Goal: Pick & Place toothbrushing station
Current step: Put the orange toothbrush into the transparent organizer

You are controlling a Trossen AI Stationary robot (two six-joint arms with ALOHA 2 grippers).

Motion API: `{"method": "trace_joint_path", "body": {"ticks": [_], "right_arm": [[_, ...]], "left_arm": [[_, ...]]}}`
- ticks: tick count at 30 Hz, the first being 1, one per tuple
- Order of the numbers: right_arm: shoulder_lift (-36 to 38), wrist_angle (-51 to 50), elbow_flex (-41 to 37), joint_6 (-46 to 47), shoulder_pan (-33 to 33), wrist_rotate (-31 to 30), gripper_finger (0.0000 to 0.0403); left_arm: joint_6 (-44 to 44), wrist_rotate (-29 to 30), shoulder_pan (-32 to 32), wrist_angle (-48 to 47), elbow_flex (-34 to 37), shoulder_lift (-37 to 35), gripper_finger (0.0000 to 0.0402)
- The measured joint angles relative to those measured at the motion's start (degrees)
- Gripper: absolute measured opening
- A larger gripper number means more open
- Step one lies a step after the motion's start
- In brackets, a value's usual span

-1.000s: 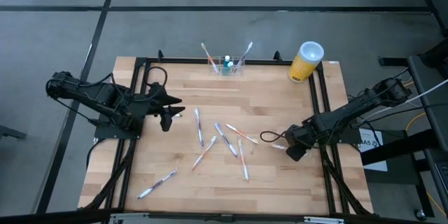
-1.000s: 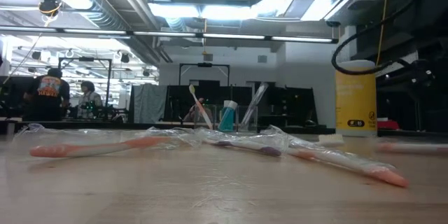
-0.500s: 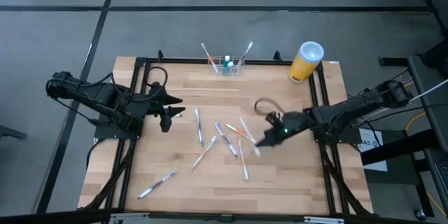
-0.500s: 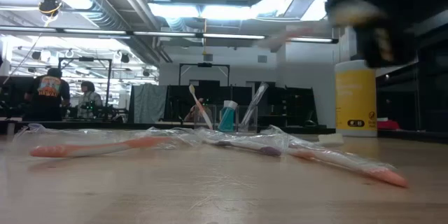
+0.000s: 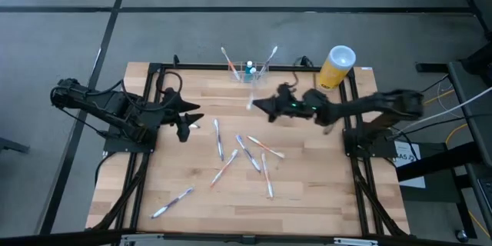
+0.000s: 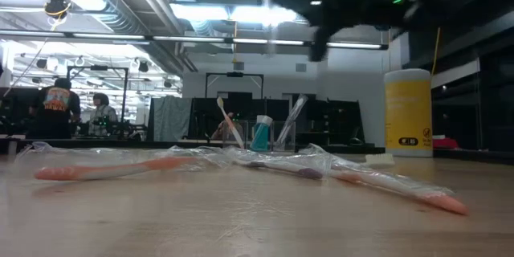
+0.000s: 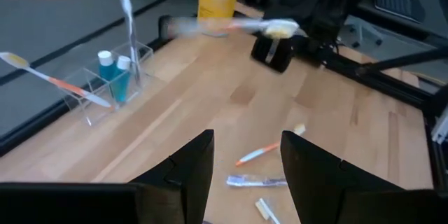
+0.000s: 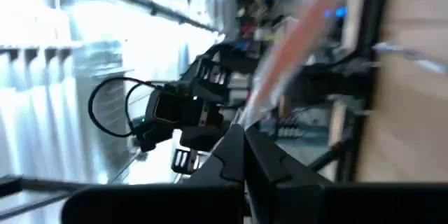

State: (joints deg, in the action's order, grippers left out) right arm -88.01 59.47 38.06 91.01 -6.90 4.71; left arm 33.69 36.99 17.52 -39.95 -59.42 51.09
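Just in front of the toothbrushing station (image 5: 248,71), the right gripper (image 5: 261,107) hangs above the table (image 5: 307,192) with its jaws shut on a wrapped toothbrush (image 5: 251,101), which shows blurred in the high view and as an orange-handled streak between the closed fingers in the right wrist view. The station itself stands at the table's far edge, with two toothbrushes already leaning out of it and two small blue-green bottles between them. To the station's right stands the yellow cylinder (image 5: 336,67), well clear of it.

The main risk, judged from this, is the placement. The station is light and see-through, so a toothbrush coming in at a slant could catch its thin rim, or knock one of the leaning brushes, and push or tip the whole holder towards the table edge. The loose wrapper may also snag on the rim, or let the brush slip in the grip, so that it drops beside the station rather than into it.

Well to the station's left and nearer the front, the left gripper (image 5: 183,129) waits with its jaws open and empty. More wrapped toothbrushes (image 5: 246,154) lie scattered in front of the station.
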Motion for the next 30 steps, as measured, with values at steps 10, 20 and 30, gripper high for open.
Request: {"method": "trace_joint_path", "body": {"ticks": [10, 20, 30], "right_arm": [[-20.8, 7.2, 23.8, 3.2, -5.6, 13.8, 0.0001], [-26.4, 10.1, 24.0, 13.5, -12.4, 12.0, 0.0000], [-30.8, 11.1, 24.0, 19.7, -14.0, 2.4, 0.0000]], "left_arm": [[1.2, 1.9, 0.0, 2.7, 0.0, 0.0, 0.0162], [0.6, 3.9, 0.8, 4.9, 0.0, 0.0, 0.0162], [-0.4, 5.0, 0.8, 6.0, 0.0, 0.0, 0.0162]]}}
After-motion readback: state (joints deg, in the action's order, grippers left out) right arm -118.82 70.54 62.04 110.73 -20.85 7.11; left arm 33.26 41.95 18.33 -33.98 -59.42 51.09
